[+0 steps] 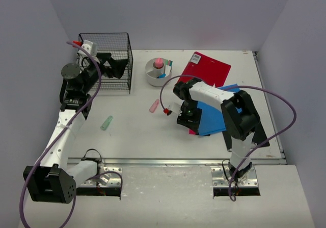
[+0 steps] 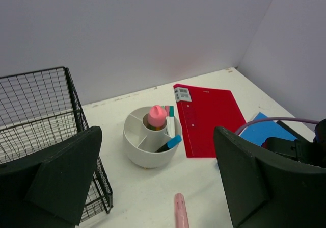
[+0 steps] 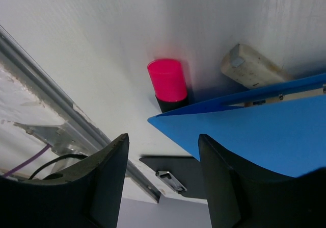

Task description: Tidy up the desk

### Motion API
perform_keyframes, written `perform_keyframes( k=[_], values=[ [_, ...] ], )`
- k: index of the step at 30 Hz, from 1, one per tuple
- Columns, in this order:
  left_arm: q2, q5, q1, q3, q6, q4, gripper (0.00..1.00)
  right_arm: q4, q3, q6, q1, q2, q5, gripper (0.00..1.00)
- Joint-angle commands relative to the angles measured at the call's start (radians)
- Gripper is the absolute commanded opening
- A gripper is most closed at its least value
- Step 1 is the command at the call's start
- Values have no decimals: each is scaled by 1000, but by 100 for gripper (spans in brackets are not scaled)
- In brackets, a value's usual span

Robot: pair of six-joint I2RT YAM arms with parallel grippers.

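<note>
The desk [image 1: 137, 131] is an off-white tabletop with a silver rail [image 1: 173, 161] along its front. My left gripper [image 1: 115, 66] hangs open and empty in front of the black wire basket [image 1: 104, 47]; in the left wrist view [image 2: 158, 187] its fingers frame the desk below. My right gripper [image 1: 186, 117] is open, low at the left edge of the blue folder [image 1: 211, 120]. In the right wrist view [image 3: 163, 177] the blue folder's corner [image 3: 244, 131] lies between the fingers, covering part of a pink-capped black marker [image 3: 167, 80].
A white round organizer [image 1: 158, 72] holds a pink item and markers. A red folder [image 1: 206, 67] lies at the back right. A pink pen [image 1: 154, 105] and a pale green item [image 1: 106, 123] lie loose. A beige block [image 3: 252, 67] sits by the blue folder.
</note>
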Motion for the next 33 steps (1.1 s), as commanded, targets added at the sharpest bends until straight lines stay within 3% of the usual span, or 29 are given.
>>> perform_keyframes(
  k=[1, 25, 33],
  values=[
    [-22, 17, 9, -17, -12, 3, 88, -17, 43, 22, 57, 17, 61, 57],
    [-2, 7, 9, -23, -59, 11, 89, 242, -130, 63, 212, 75, 215, 46],
    [-10, -32, 9, 8, -53, -38, 89, 201, -111, 82, 270, 82, 203, 0]
  ],
)
